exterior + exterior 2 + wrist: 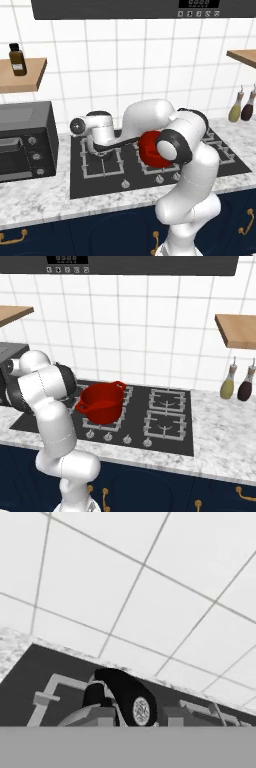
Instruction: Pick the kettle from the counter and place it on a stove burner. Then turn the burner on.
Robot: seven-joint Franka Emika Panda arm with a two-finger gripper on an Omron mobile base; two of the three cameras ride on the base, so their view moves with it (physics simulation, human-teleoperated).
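Kettle (95, 712), silvery-grey and dome-shaped, sits low at the bottom of the hand view with its thin black upright handle (122, 694) arching above it; the gripper (117, 719) is closed to its narrowest on that handle, and its fingertips are mostly hidden behind the handle. In the left base view the hand is lowered over the stove burner (102, 162), the large single square grey grate at the left of the black cooktop (90, 187), and the kettle (103, 151) appears only as a small dark form beneath the hand, within the grate's outline; whether it rests on the grate or hangs just above it cannot be told. A red two-handled pot (101, 402) stands on the paired grates in the middle of the cooktop, just beside the large burner and partly behind the arm's elbow in the left base view. A row of round knobs (107, 437) runs along the cooktop's front edge. The counter (220, 443), white-and-grey speckled, surrounds the cooktop above dark navy cabinets (150, 491). A dark oven appliance (25, 140) stands on the counter to the left, and two bottles (236, 385) stand by the tiled wall at the right. A brown bottle (17, 59) rests on a wooden shelf (22, 75).
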